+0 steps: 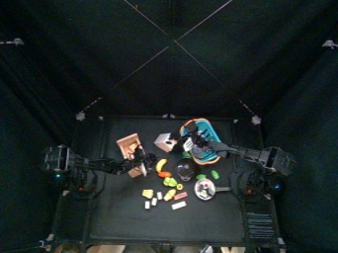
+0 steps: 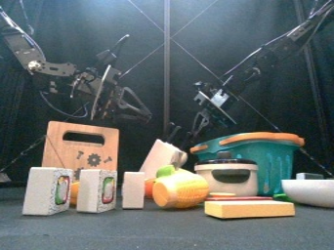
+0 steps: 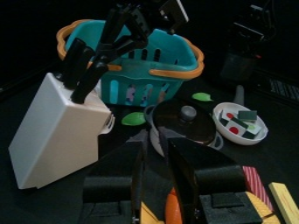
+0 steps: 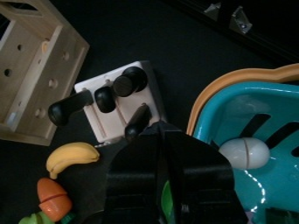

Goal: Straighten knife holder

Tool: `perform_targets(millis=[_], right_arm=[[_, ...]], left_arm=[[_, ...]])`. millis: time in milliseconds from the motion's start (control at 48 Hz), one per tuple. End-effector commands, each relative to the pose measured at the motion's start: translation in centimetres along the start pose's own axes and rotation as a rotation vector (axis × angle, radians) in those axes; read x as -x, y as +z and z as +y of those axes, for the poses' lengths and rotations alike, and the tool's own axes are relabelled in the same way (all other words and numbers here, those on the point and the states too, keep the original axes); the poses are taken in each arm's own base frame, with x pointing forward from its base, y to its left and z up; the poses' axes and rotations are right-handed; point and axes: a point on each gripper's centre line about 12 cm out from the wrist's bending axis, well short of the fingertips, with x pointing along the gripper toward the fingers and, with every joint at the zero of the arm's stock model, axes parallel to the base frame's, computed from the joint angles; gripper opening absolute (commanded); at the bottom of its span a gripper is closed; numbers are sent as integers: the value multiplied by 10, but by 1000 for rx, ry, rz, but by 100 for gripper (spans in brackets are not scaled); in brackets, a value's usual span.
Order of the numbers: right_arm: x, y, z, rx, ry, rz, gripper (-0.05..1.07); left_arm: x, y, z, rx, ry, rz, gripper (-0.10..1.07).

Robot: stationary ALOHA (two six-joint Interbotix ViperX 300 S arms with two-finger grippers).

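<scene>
Now the white knife holder (image 3: 61, 121) stands tilted in the middle of the front view, between the wooden crate (image 2: 81, 149) on the left and the teal basket (image 2: 248, 152) with orange rim on the right. Its black knife handles (image 4: 103, 98) point up toward the right. In the top view it sits near the centre of the table (image 1: 119, 212), just beside the basket.

The right gripper (image 3: 121, 33) hangs over the knife handles from the upper middle of the left wrist view; its jaws stand close together, and I cannot tell if they touch a handle. The left gripper (image 2: 115, 96) hovers in the upper left of the front view, above the crate, with its jaws apart and holding nothing.

At the front edge of the front view stand three small cartons (image 2: 49, 190) at lower left. Next to them is a yellow toy fruit (image 2: 181, 187), and a flat block (image 2: 248, 208) lies at lower right. A white pot with black lid (image 3: 190, 125) and a white bowl (image 3: 242, 121) are seen right of the holder in the left wrist view. A toy banana (image 4: 72, 158) and a carrot (image 4: 49, 199) lie at lower left of the right wrist view
</scene>
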Motion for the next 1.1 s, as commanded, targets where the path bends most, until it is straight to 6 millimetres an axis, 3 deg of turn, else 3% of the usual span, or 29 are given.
perform_targets(millis=[0, 604, 1083], right_arm=[[5, 14, 9, 0, 22, -38, 34], [-14, 11, 31, 13, 29, 14, 34], [-24, 10, 51, 40, 42, 39, 34]], left_arm=[[-2, 11, -3, 8, -5, -38, 64], [2, 9, -1, 11, 0, -33, 64], [38, 22, 7, 26, -11, -79, 64]])
